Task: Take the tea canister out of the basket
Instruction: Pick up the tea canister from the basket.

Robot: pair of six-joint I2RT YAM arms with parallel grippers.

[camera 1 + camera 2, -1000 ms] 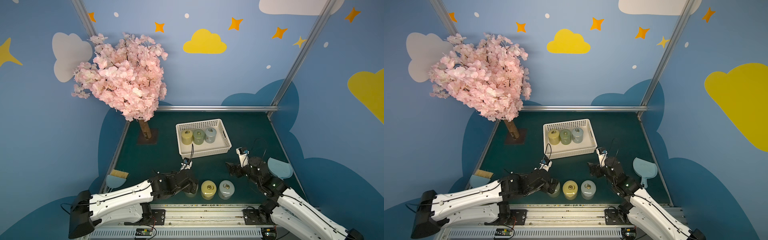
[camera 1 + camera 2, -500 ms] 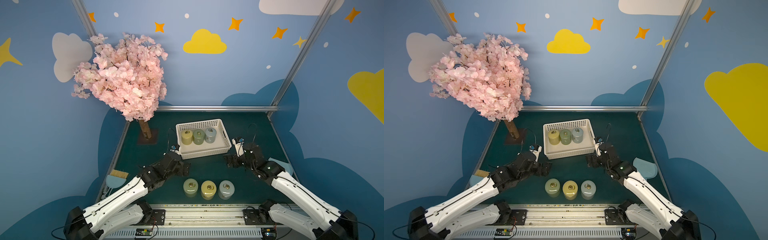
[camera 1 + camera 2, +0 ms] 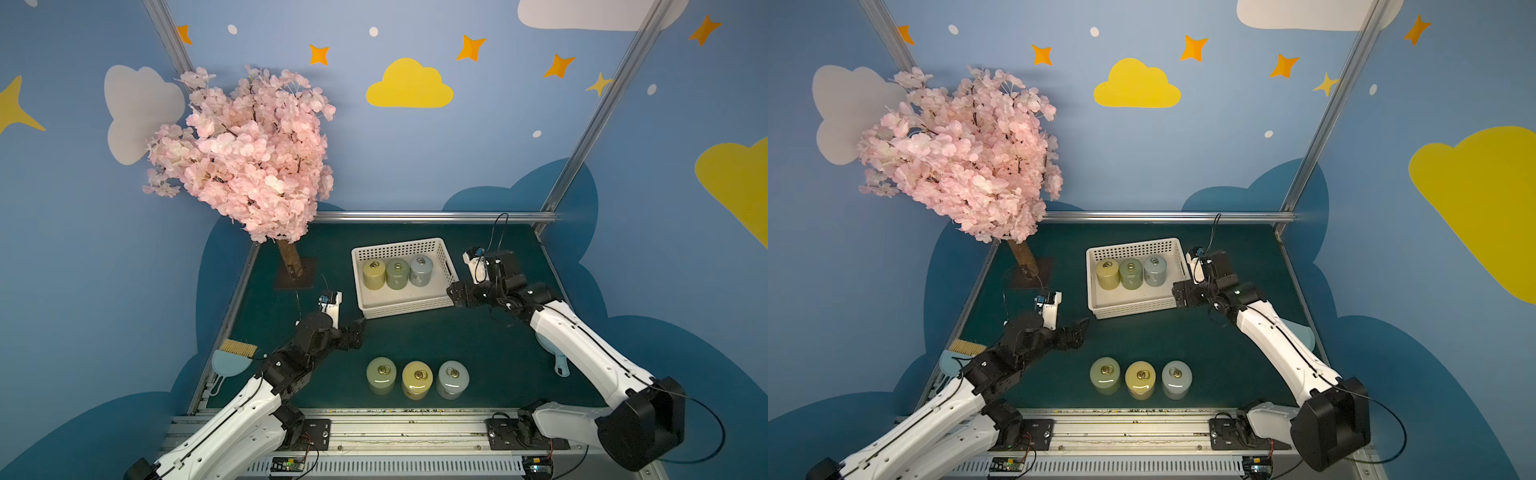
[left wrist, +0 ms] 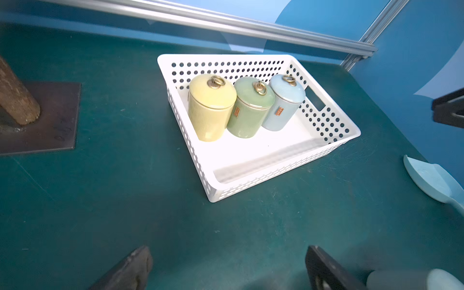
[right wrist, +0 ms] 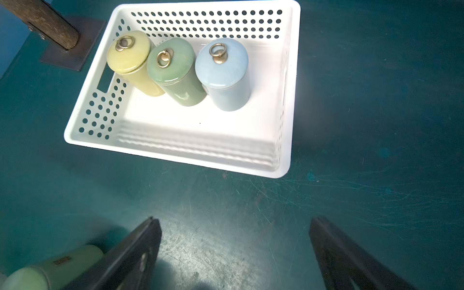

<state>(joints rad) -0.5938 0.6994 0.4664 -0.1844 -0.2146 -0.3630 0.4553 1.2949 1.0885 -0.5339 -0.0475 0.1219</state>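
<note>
Left gripper (image 3: 358,329) hangs with jaws fully apart and holds nothing. It sits well above the table (image 3: 478,353), just near and left of the basket (image 3: 405,308). Right gripper (image 3: 455,293) is likewise spread wide and empty, close beside the basket's near right corner. It does not touch the rim.

The basket lies at mid-table, slightly skewed. Three tea canisters stand upright in a row in its far half:
- yellow canister (image 3: 374,275) at the left;
- green canister (image 3: 397,273) in the middle;
- blue canister (image 3: 420,270) at the right.

Neighbouring canisters touch or nearly touch. Each lid carries a brass ring.

The basket's near perforated wall stands between the left gripper and this row. The right slotted wall stands between the right gripper and the blue canister.

A separate row of three canisters (image 3: 417,379) stands on the table near the front edge, well apart from the basket.

At the far left, a blossom tree (image 3: 249,153) rises from a dark base plate (image 3: 296,277). A brush (image 3: 237,348) lies at the left edge. A light-blue scoop (image 3: 555,357), possibly a dustpan, is largely hidden under the right arm.
</note>
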